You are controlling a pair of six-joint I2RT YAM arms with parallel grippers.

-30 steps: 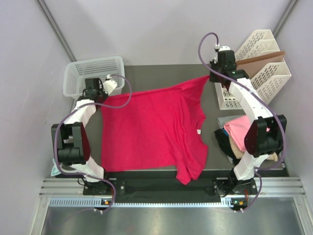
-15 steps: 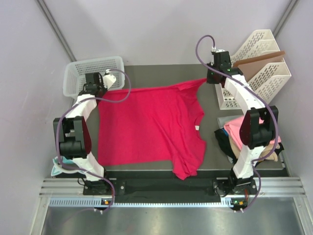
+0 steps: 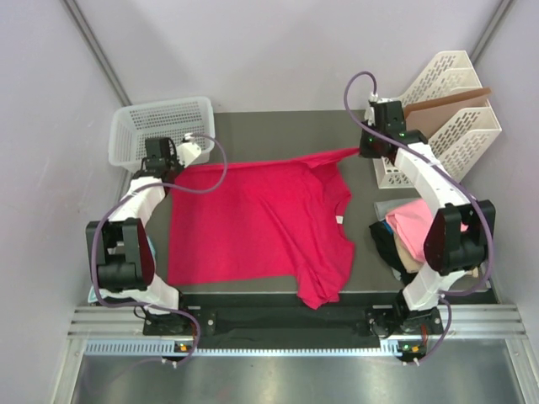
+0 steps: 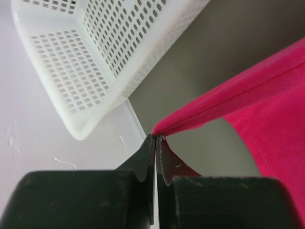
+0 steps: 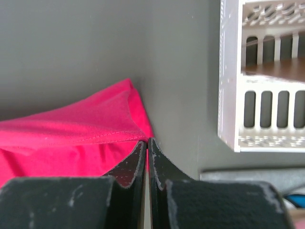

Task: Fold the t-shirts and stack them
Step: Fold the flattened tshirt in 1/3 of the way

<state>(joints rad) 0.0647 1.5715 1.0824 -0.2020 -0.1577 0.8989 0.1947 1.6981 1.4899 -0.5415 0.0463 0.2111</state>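
Top external view, near to far. One crimson t-shirt (image 3: 261, 223) lies spread on the table (image 3: 278, 130), with one sleeve drooping over the near edge. At the right is one pile showing at least four colours: light pink shirt (image 3: 413, 220) on top, beige (image 3: 414, 263), black and grey (image 3: 381, 244) beneath.

Two grippers, both pressed together on the crimson shirt's far edge. The left gripper (image 4: 156, 138) pinches the far-left corner and the right gripper (image 5: 146, 142) the far-right tip, and the cloth is drawn taut between them.

Beyond are one white basket (image 3: 160, 126) at far left and at least two white file racks (image 3: 459, 93) at far right.

Versus half a second ago, the right gripper sits slightly lower and the shirt's far-right tip came with it.
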